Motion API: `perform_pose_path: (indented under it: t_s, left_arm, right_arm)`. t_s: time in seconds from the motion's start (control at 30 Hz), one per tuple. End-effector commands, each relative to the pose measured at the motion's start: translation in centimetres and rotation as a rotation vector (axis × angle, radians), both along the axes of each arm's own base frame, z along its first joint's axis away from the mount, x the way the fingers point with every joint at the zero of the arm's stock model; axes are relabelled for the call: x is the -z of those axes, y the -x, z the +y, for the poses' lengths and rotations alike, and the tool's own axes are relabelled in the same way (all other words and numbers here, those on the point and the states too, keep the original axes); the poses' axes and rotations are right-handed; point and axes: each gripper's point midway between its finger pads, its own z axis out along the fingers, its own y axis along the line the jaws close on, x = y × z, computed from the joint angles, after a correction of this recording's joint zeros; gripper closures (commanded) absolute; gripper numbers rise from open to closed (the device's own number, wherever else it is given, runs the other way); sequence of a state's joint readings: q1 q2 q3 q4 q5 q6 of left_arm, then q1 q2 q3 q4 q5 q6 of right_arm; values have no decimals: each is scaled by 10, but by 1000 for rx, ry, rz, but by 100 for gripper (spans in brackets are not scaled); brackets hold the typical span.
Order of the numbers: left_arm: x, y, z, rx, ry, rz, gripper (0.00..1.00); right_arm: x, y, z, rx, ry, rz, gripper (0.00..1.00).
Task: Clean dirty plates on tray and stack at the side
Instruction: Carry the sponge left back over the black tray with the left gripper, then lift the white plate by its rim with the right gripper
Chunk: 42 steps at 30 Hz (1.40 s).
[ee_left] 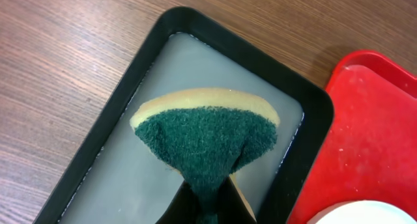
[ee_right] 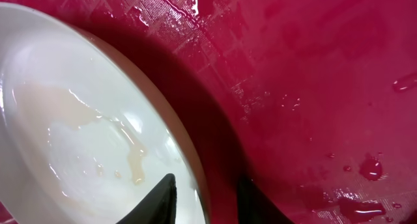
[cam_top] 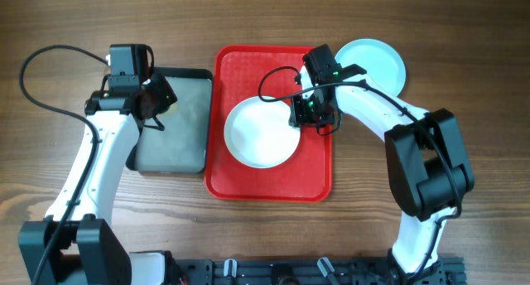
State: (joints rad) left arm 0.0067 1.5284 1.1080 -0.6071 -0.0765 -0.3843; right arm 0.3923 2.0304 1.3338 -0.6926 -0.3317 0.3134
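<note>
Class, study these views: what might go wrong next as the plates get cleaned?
1. The white plate is wet and the right fingers only straddle its rim; it may slip on lifting.
2. The sponge hangs over the grey tray of water; carrying it across may drip onto the table.

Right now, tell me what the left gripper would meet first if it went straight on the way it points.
The sponge pinched in the left gripper leads, so it would likely press onto the wet floor of the dark grey tray; depth is unclear.
</note>
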Motion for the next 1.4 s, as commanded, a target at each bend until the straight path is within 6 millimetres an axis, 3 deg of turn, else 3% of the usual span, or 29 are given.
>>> perform_pose_path:
  t_s: [0.0, 0.3, 0.5, 0.93, 1.2, 1.37]
  left_arm:
    - [-6, -7, -3, 41, -1, -33, 96]
    - [-11, -13, -1, 35, -9, -64, 96]
    - [-11, -13, -1, 31, -8, -64, 96]
    - [-20, -26, -2, 36, -3, -130, 96]
    - [-28, -36, -5, 49, 18, -179, 96]
    - [-28, -36, -7, 62, 47, -182, 96]
  right_arm:
    - [6, 6, 2, -5, 20, -2, 71]
    - [13, 11, 9, 16, 12, 0, 96]
    - [0, 4, 10, 20, 8, -6, 96]
    - [-54, -13, 9, 28, 60, -8, 96]
    - [-86, -43, 24, 34, 6, -122, 96]
    - [-95, -64, 48, 62, -55, -221, 96]
